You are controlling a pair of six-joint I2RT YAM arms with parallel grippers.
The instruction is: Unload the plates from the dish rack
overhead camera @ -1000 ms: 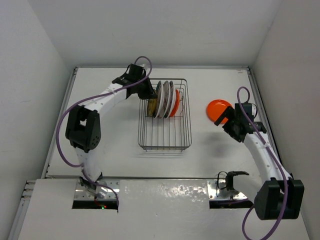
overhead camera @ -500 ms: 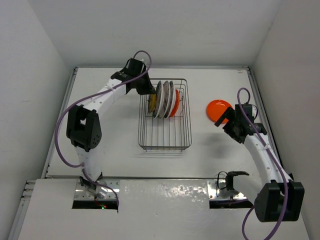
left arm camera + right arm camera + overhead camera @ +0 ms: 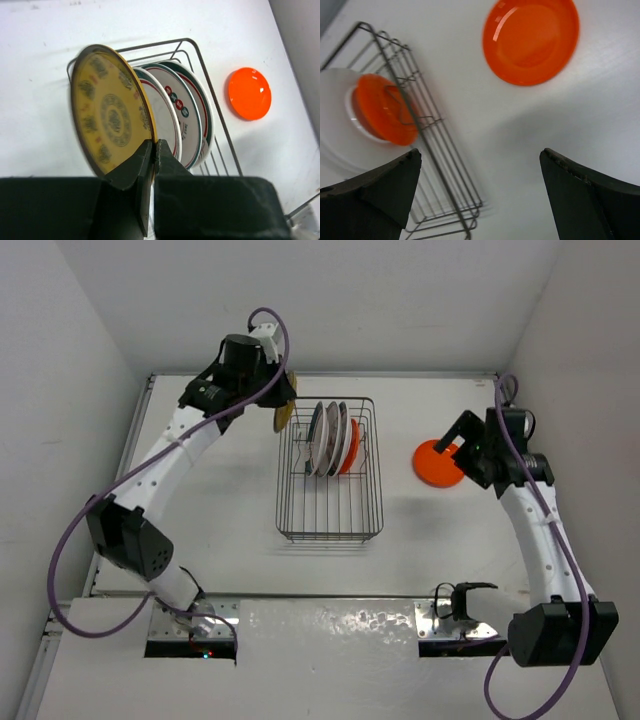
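held the yellow-brown plate on edge at the far left corner of the dish rack, rim pinched in the clenched left gripper. likely called for swinging clear of the wires, then handing over to the right gripper. showed the right gripper spread wide, empty.

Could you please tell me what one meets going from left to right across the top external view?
The yellow plate → the dish rack with upright plates → the orange plate on the table.
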